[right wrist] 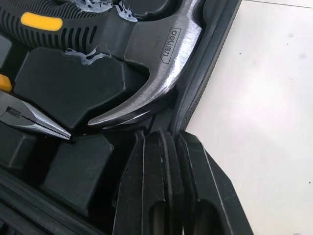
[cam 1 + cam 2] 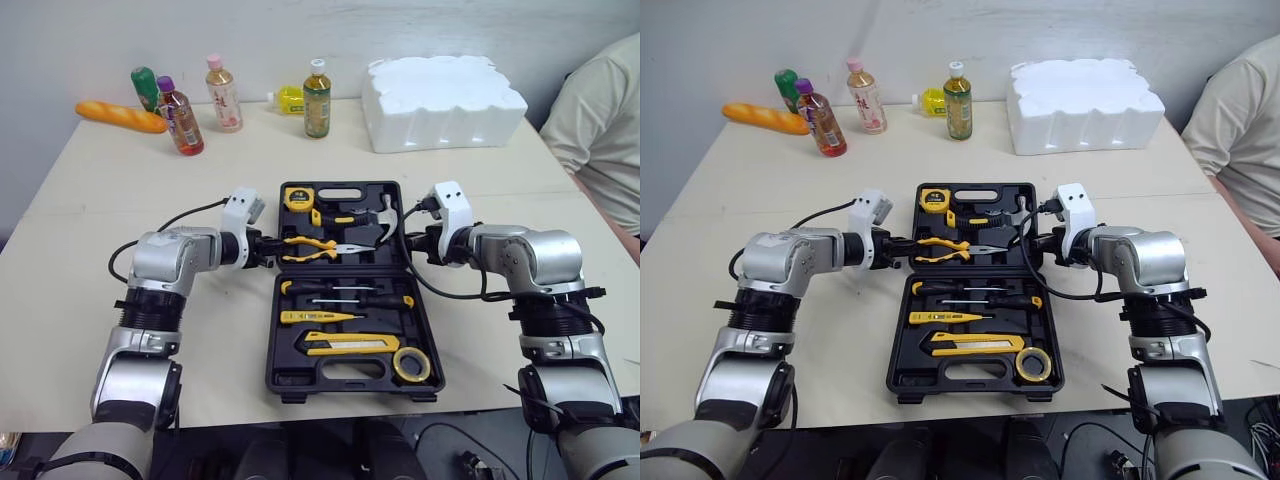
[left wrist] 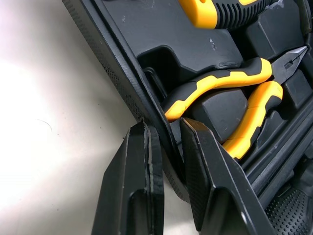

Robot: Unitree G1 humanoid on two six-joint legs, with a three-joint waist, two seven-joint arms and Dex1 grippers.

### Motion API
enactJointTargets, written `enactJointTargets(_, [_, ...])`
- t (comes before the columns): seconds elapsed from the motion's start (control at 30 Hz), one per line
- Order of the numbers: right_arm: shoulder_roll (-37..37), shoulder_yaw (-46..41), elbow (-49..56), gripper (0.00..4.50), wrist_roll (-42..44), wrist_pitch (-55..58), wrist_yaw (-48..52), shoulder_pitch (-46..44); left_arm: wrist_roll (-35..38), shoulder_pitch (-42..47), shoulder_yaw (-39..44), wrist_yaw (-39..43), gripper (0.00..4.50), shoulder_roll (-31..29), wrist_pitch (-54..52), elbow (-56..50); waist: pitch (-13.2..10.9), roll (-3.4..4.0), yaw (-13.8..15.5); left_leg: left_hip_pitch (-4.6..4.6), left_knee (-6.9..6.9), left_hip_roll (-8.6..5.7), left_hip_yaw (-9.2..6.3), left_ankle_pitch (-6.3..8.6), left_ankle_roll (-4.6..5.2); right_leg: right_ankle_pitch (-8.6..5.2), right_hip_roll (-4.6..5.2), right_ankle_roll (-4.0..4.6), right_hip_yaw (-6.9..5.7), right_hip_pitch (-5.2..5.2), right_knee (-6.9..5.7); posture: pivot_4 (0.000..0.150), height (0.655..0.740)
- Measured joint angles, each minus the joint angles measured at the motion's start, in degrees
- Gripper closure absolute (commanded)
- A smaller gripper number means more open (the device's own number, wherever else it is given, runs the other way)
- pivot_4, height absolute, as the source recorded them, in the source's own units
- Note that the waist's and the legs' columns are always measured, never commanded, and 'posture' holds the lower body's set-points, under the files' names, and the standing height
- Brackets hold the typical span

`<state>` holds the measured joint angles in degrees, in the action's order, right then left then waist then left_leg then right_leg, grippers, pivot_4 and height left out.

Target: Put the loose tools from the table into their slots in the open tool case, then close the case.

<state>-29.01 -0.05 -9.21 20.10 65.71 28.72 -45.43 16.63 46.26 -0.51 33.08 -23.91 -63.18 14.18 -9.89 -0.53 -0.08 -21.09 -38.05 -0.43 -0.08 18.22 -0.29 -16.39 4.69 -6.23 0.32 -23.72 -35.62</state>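
The black tool case [image 2: 272, 340] lies open on the table, its far half [image 2: 345, 189] flat behind the near half. In its slots sit yellow pliers [image 2: 310, 248], a hammer [image 2: 378, 222], a tape measure [image 2: 298, 197], screwdrivers [image 2: 345, 291], a utility knife [image 2: 350, 345] and a tape roll [image 2: 411, 365]. My left gripper [image 2: 268, 249] is shut on the left wall of the far half; in the left wrist view the wall [image 3: 122, 93] runs between its fingers [image 3: 142, 181]. On the opposite side, my right gripper [image 2: 412, 245] is shut on the right wall [image 1: 205, 78], beside the hammer head [image 1: 156, 73].
Several bottles [image 2: 220, 95] and a bread loaf [image 2: 120, 117] stand along the table's far left edge. A white foam block [image 2: 440, 100] sits at the far right. A person in a beige shirt [image 2: 600, 130] is beside the table's right edge.
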Motion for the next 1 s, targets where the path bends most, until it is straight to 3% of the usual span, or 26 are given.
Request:
enactJointTargets(0.2, [-0.97, 1.94, 0.39, 4.5, -2.21, -5.64, 0.74, 0.93, -0.9, -0.84, 0.34, -0.35, 4.22, 1.3, 5.9, 0.27, -0.02, -0.01, 0.12, -0.06, -0.01, -0.14, -0.08, 0.0, 0.01, 0.02, 0.13, -0.05, -0.04, -0.01, 0.11, 0.15, 0.7383])
enactJointTargets(0.47, [-2.41, 3.12, 0.16, 4.5, -9.3, -27.99, 2.56, 1.45, -5.63, -0.72, 1.37, -0.47, 4.48, 2.57, 31.75, 4.24, -0.14, -0.05, -0.23, -1.43, -0.06, -0.23, 0.32, -0.28, -0.16, 0.1, 0.13, -0.17, 0.1, -1.73, -0.36, 0.15, 0.7383])
enactJointTargets(0.63, [-2.63, 3.7, -0.36, 4.5, -13.79, -41.08, 2.91, 4.13, -10.6, -1.29, -0.03, -0.46, 4.5, 1.8, 46.23, 7.04, -0.17, -0.08, -0.25, -1.56, -0.02, -0.34, 0.49, -0.27, -0.15, 0.1, 0.05, -0.16, 0.1, -1.88, -0.27, 0.15, 0.7383])
enactJointTargets(0.77, [-4.19, 4.86, -2.8, 4.5, -21.72, -67.98, -0.9, 12.59, -14.9, -7.81, -1.22, -1.87, 4.5, 0.63, 62.46, 5.44, -0.17, -0.08, -0.15, -1.51, -0.01, -0.32, 0.63, -0.19, -0.03, 0.1, 0.17, -0.17, 0.08, -1.86, -0.21, 0.15, 0.7383])
enactJointTargets(0.9, [-7.06, 6.27, -8.09, 2.8, -29.31, -89.19, -4.45, 17.15, -20.69, -13.5, -3.02, -3.56, 2.66, -2.55, 74.1, 3.45, -0.18, -0.09, -0.26, -1.18, -0.06, -0.3, 0.86, -0.23, 0.09, 0.15, 0.29, -0.25, 0.22, -1.65, -0.23, 0.15, 0.7383])
enactJointTargets(0.97, [-7.72, 6.07, -8.25, 1.83, -30.71, -93.74, -4.99, 18.46, -21.09, -15.87, -2.87, -3.51, 1.76, -2.71, 74.6, 1.46, -0.19, -0.12, -0.34, -1.15, -0.1, -0.27, 0.88, -0.24, 0.12, 0.16, 0.28, -0.24, 0.26, -1.64, -0.25, 0.15, 0.7383])
enactJointTargets(1.0, [-8.14, 5.27, -6.48, 1.55, -30.87, -95.84, -5.77, 20.36, -20.53, -18.23, -2.58, -3.21, 1.49, -3.26, 74.32, -1.19, -0.19, -0.11, -0.35, -1.12, -0.05, -0.19, 0.87, -0.24, 0.12, 0.16, 0.26, -0.23, 0.29, -1.65, -0.35, 0.15, 0.7383])
